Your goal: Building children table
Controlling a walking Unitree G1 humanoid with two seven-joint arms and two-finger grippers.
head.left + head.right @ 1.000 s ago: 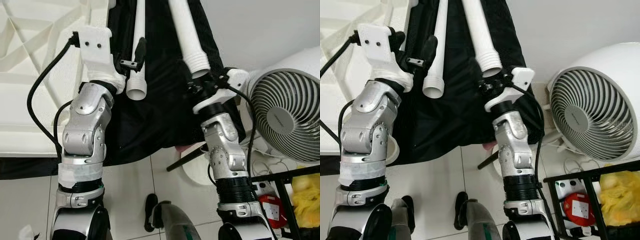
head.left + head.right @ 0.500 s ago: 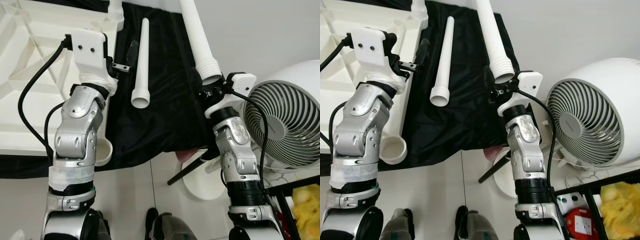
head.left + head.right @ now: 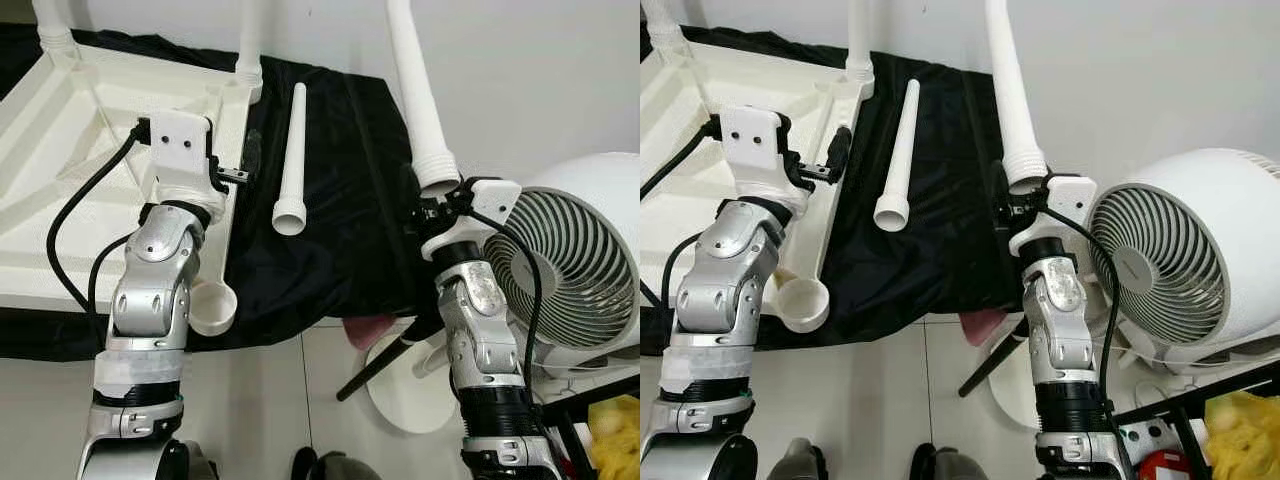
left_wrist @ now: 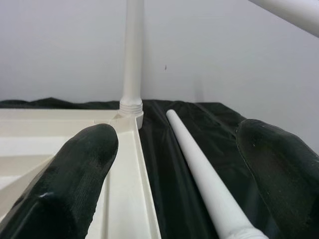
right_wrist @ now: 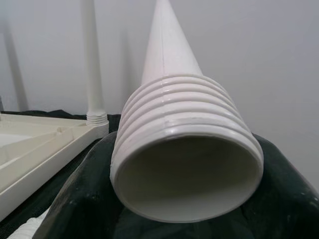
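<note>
Room in a home, as I read it: white tiled floor (image 3: 300, 400) at bottom, plain wall (image 3: 540, 80) upper right, white fan (image 3: 580, 275) at right.

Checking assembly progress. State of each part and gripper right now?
Tabletop: upside down on black cloth, two legs screwed in.
Loose leg: lying flat on cloth.
Held leg: slanted, threaded end down.
Right gripper: shut on held leg.
Left gripper: open, beside tabletop's edge.
Fan: blades still.
</note>
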